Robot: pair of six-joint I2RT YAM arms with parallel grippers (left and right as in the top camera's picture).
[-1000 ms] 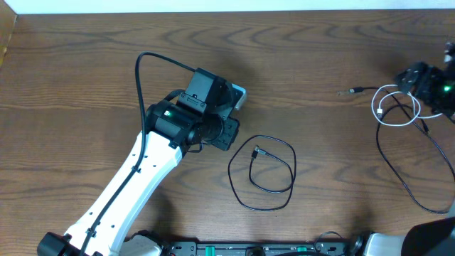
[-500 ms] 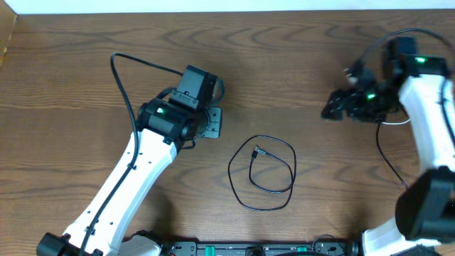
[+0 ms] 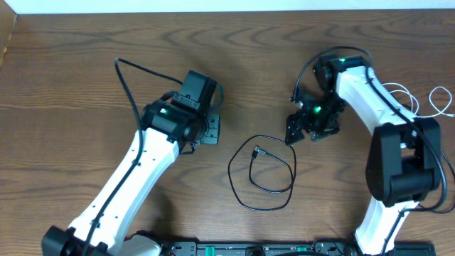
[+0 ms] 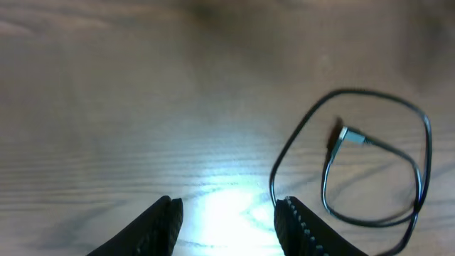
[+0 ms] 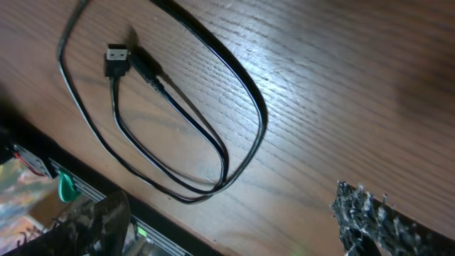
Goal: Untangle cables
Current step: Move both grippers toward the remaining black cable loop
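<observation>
The black cable (image 3: 293, 171) lies in a loose double loop at the table's middle front, its plug (image 3: 258, 151) inside the loop. The white cable (image 3: 431, 102) lies coiled at the far right edge, apart from the black one. My left gripper (image 3: 211, 129) is open and empty, just left of the loop. In the left wrist view the jaws (image 4: 229, 227) are open over bare wood, with the black cable (image 4: 377, 94) to their right. My right gripper (image 3: 293, 134) hovers open above the loop's upper right. The right wrist view shows open jaws (image 5: 234, 227) and the black cable (image 5: 245, 85).
Thick black wires run along both arms. The table's front edge with a black rail (image 5: 43, 167) is close below the loop. A wall edge (image 3: 7, 35) stands at the far left.
My right arm has swung from the far right, by the white cable, to the middle beside the black loop. My left gripper has drawn back slightly to the left. The black cable has not moved.
</observation>
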